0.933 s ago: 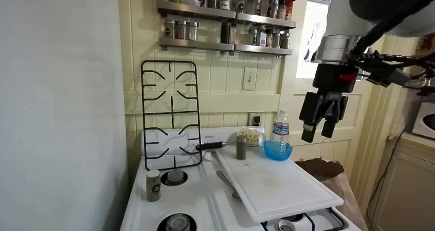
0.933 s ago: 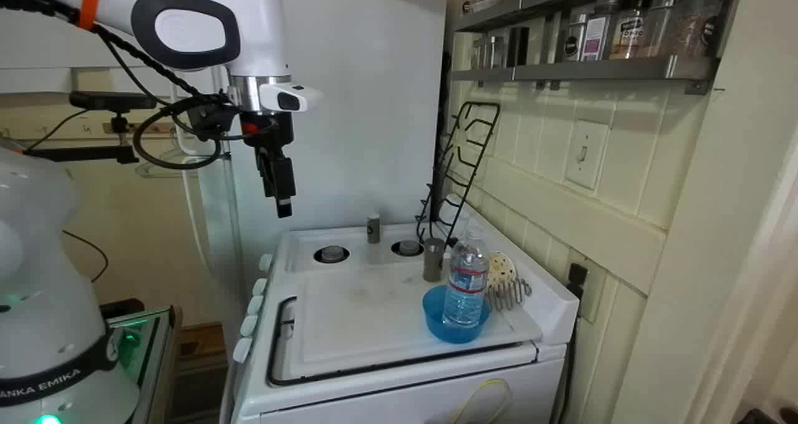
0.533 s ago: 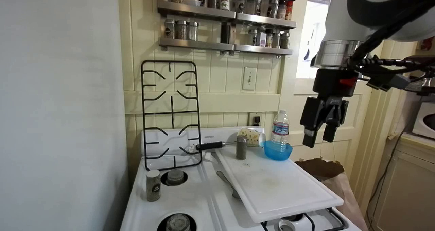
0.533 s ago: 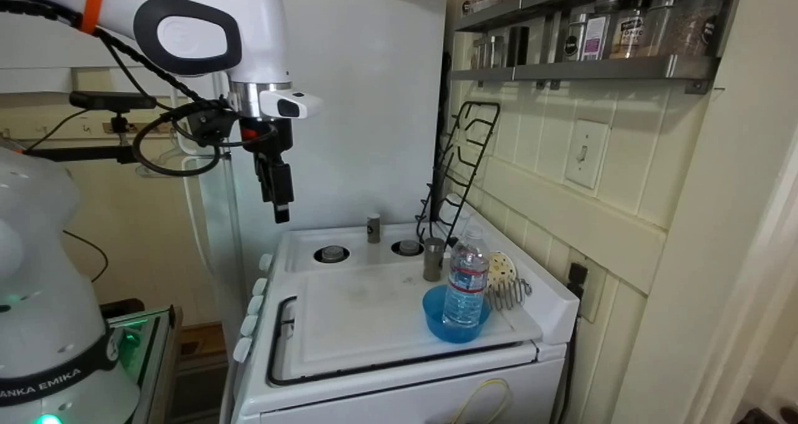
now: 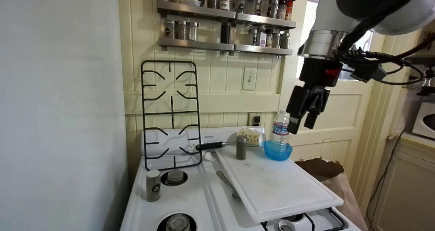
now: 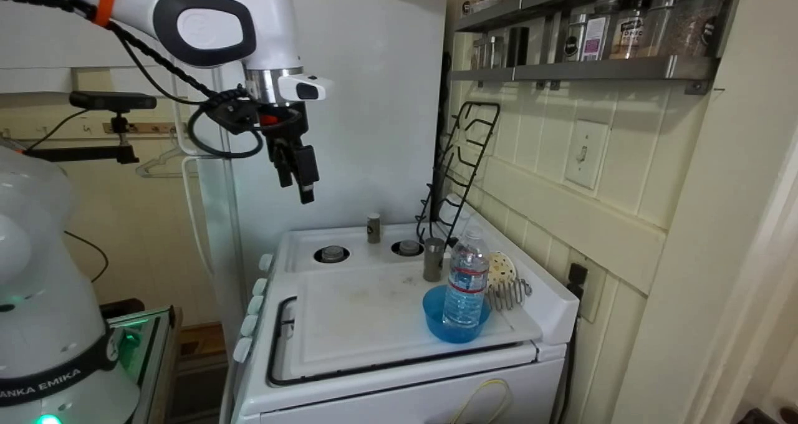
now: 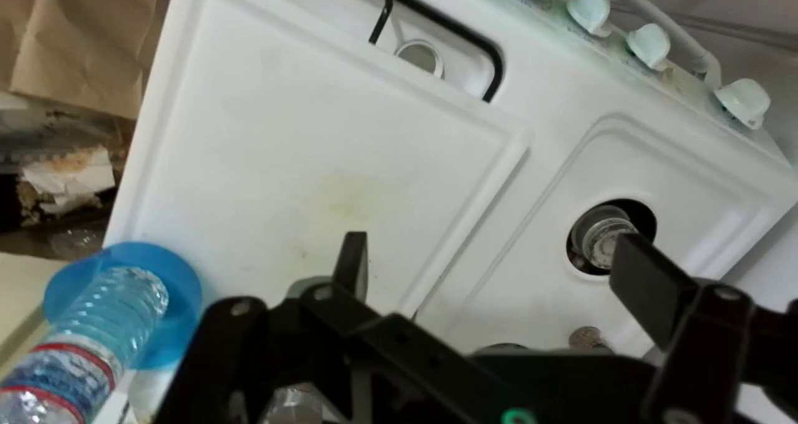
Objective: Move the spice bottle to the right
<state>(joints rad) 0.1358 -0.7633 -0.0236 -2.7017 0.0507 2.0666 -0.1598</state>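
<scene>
Greyish cylindrical spice bottle [image 5: 153, 188] is topped in white, marked in black | clear plastic bottle [image 6: 467, 280] is banded in red and blue | white rectangular board [image 7: 299, 143] is stained pale yellow

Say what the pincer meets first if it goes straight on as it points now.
Likely the white board, near its edge; depth is unclear, so the pincer might meet the stovetop beside it instead.

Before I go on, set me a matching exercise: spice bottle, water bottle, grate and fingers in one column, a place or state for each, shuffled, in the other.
1 spice bottle
2 water bottle
3 grate
4 fingers

A open, holding nothing
B upright beside a burner
C standing on end, tilted
D in the blue bowl

Pairs: 1-B, 2-D, 3-C, 4-A
</scene>
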